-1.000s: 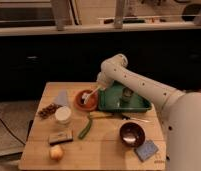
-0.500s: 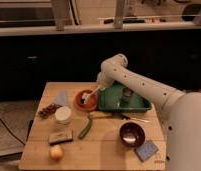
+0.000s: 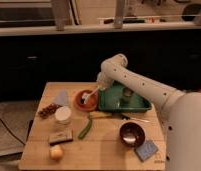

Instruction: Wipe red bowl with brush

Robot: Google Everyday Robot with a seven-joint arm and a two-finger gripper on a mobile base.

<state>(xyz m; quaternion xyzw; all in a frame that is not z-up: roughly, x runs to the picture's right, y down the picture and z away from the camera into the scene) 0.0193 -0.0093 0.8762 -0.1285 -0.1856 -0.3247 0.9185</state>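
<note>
The red bowl (image 3: 86, 100) sits on the wooden table (image 3: 101, 145), left of a green tray. The brush (image 3: 90, 94) lies slanted over the bowl, its pale head down inside the bowl and its whitish handle rising to the upper right. My gripper (image 3: 100, 85) is at the upper end of the handle, just above the bowl's right rim, at the end of the white arm that reaches in from the right.
A green tray (image 3: 136, 104) with a small cup stands right of the bowl. A long green vegetable (image 3: 87, 128), a shiny dark brown bowl (image 3: 131, 134), a blue sponge (image 3: 146, 150), a white cup (image 3: 63, 115), a dark block (image 3: 60, 136), an onion (image 3: 56, 152) and a pale blue cone (image 3: 62, 96) lie around.
</note>
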